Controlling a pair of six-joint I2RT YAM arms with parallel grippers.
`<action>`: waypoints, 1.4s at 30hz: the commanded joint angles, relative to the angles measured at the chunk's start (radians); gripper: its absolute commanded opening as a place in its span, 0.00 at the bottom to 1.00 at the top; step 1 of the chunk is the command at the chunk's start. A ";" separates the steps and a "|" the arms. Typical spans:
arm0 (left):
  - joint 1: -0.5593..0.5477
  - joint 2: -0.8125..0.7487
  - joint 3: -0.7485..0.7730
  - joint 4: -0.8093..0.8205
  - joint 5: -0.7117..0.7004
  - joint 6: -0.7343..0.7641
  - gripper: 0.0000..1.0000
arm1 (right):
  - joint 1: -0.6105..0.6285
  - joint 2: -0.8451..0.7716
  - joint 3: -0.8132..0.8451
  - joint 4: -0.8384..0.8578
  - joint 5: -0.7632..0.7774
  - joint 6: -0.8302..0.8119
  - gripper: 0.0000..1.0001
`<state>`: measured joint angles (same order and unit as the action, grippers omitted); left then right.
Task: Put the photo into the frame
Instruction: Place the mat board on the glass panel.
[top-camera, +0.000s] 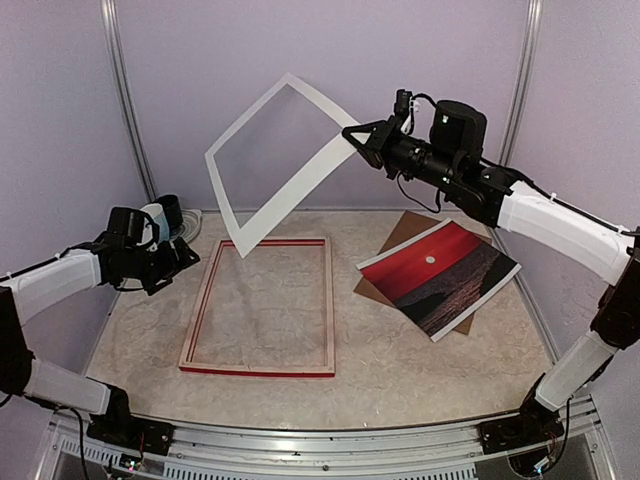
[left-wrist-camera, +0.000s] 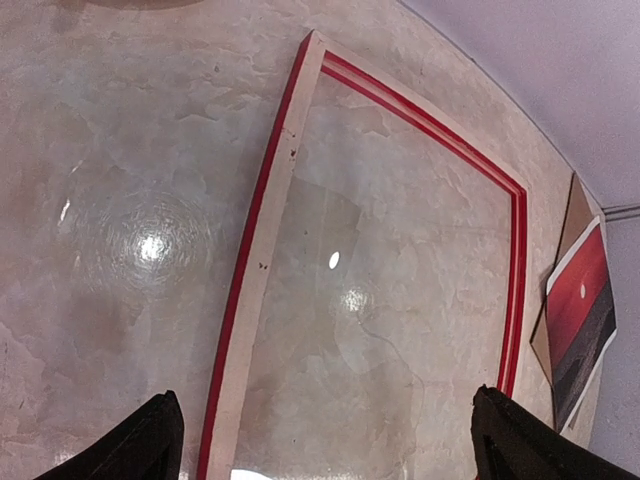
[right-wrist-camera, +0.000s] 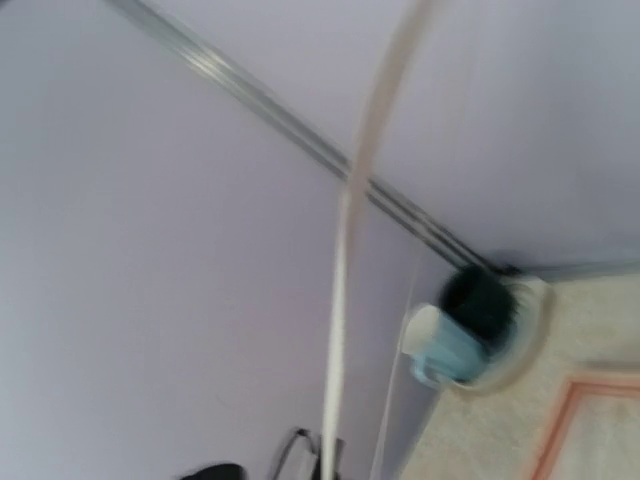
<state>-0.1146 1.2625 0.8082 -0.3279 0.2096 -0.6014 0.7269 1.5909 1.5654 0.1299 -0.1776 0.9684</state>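
Frame (left-wrist-camera: 262, 265): pale wood face, red sides, flat on the marbled table (left-wrist-camera: 130, 200).
Photo (left-wrist-camera: 580, 300): red sunset print, far right, apart from the frame, on a brown board (left-wrist-camera: 575, 210).
Left gripper (left-wrist-camera: 330, 445): dark fingertips (left-wrist-camera: 150, 445) spread wide, holding nothing.

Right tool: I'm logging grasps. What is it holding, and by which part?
The right tool pinches the white mat at one corner, holding it in the air.
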 joint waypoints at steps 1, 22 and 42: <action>0.041 0.009 -0.042 0.051 -0.030 -0.016 0.99 | 0.042 -0.096 -0.269 0.029 0.175 0.080 0.00; -0.045 0.030 -0.236 0.206 -0.091 -0.161 0.93 | 0.394 -0.024 -0.718 0.124 0.801 0.475 0.00; -0.059 -0.053 -0.332 0.247 -0.047 -0.214 0.84 | 0.581 0.329 -0.387 -0.015 0.945 0.684 0.01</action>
<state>-0.1699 1.2312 0.4870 -0.0963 0.1471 -0.8120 1.2896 1.8603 1.1366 0.1650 0.7277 1.6016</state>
